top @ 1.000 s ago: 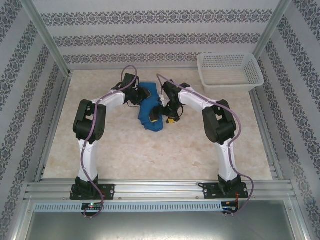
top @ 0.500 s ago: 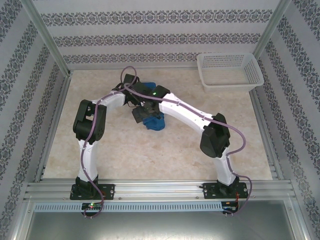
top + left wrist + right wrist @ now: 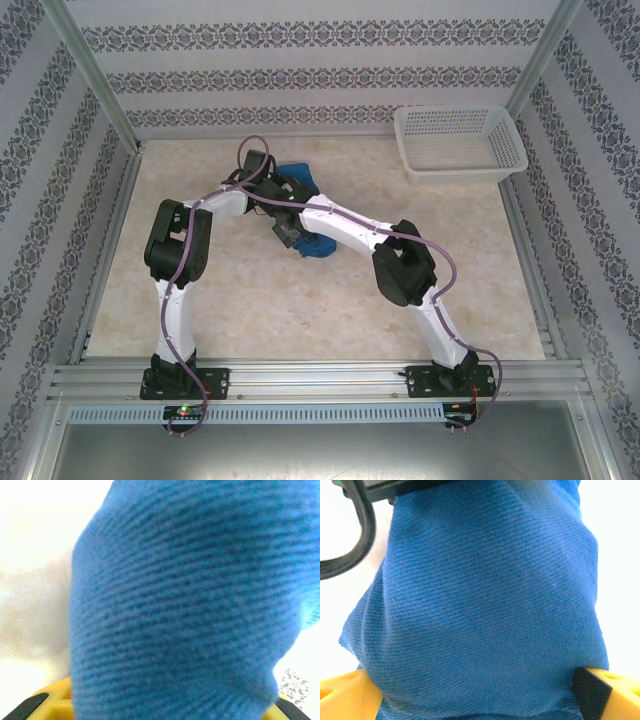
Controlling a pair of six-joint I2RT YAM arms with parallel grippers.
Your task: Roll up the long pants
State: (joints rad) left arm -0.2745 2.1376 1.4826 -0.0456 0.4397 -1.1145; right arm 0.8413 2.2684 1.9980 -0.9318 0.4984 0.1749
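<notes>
**Asker:** Two sets of jaws on one bundle. How do they stand?

**Me:** The right set is spread wide. In my right wrist view the yellow fingers (image 3: 342, 692) sit at the two bottom corners, with one black pad (image 3: 590, 692) showing. The long pants (image 3: 480, 605) bulge up between them. I cannot tell whether the pads press on the cloth.

**Asker:** And the left?

**Me:** Only partly open. Bits of yellow finger (image 3: 50, 700) peek out at either bottom corner, and blurred blue knit swells across the gap between them.

**Asker:** Anything else close to the right jaws?

**Me:** A dark cable (image 3: 357, 540) loops down the left edge of that view, beside the cloth.

**Asker:** Where do the pants lie?

**Me:** From above, they are bunched into a small heap on the tabletop (image 3: 250, 300), towards the far side and left of the middle. My two wrists meet over it. My right arm (image 3: 350, 228) reaches across to the left, so blue shows both beyond it and on its near side.

**Asker:** And further out?

**Me:** A white basket (image 3: 465, 166) stands in the far right corner, well apart from the heap.
</notes>
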